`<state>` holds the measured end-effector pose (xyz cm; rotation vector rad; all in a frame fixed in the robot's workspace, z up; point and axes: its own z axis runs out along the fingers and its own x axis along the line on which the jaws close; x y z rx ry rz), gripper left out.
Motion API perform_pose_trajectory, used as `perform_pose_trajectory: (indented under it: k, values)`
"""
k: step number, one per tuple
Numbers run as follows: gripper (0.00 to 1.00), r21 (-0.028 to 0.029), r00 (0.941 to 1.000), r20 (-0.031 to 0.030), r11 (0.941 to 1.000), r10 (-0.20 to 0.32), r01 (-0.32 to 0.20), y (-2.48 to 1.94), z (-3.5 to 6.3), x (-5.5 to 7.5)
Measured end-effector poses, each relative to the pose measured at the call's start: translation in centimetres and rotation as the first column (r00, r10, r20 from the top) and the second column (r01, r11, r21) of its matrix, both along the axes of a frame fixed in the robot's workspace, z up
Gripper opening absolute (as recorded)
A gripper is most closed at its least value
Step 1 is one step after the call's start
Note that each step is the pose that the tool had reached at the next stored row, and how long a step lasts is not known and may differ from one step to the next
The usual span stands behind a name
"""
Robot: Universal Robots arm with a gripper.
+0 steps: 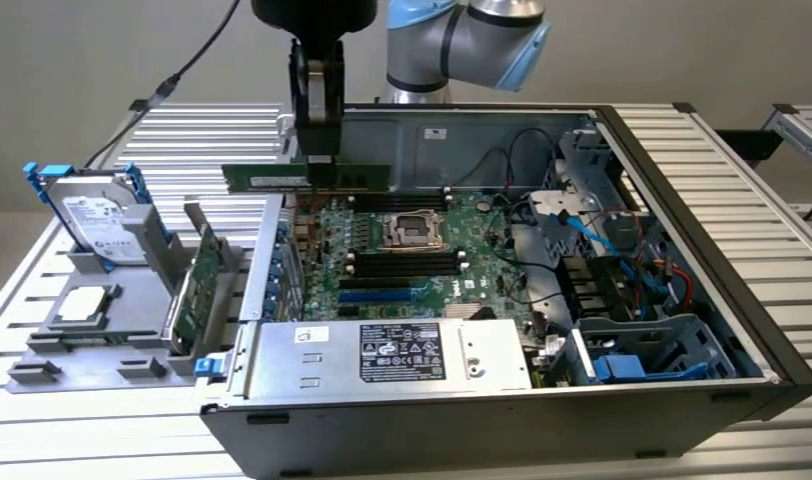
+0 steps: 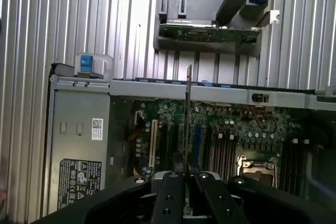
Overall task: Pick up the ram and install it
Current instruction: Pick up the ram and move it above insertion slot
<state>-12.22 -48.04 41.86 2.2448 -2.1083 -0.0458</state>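
Observation:
The ram [image 1: 306, 177], a long thin green stick, hangs level in the air over the far left corner of the open computer case [image 1: 726, 330]. My gripper [image 1: 323, 158] comes down from above and is shut on the ram's upper edge. In the wrist view the ram [image 2: 188, 108] appears edge-on as a thin line running out from between the black fingers [image 2: 169, 195]; the gripper [image 2: 187, 174] is above the motherboard [image 2: 231, 140]. The motherboard's long black slots [image 1: 403, 263] lie below and to the exterior view's right of the stick.
A grey holder [image 1: 99, 335] on the exterior view's left carries a hard drive [image 1: 99, 215], a wide green card [image 1: 197, 290] and a small chip [image 1: 86, 300]. Inside the case are the CPU socket [image 1: 413, 228], a power supply [image 1: 393, 352], blue cables [image 1: 586, 235] and a drive cage [image 1: 646, 350].

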Motion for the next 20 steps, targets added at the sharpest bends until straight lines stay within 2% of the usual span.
perform_pose_trajectory:
  k: [4, 7, 13, 16, 20]
  values:
    - [0.14, 0.0076, 1.0000, -0.0001, 1.0000, 0.000, 0.000, 0.70, -0.16, 0.7]
    - [0.14, 0.0134, 1.0000, -0.0001, 0.9999, 0.000, 0.000, 1.09, -0.24, 1.6]
    - [0.14, 0.0215, 1.0000, 0.0000, 0.9998, 0.000, 0.000, 1.78, -0.36, 3.5]
    - [0.14, 0.0233, 1.0000, 0.0000, 0.9997, 0.000, 0.000, 2.20, -0.47, 4.6]
    - [0.14, 0.0234, 1.0000, 0.0000, 0.9997, 0.000, 0.000, 3.02, -0.87, 5.8]
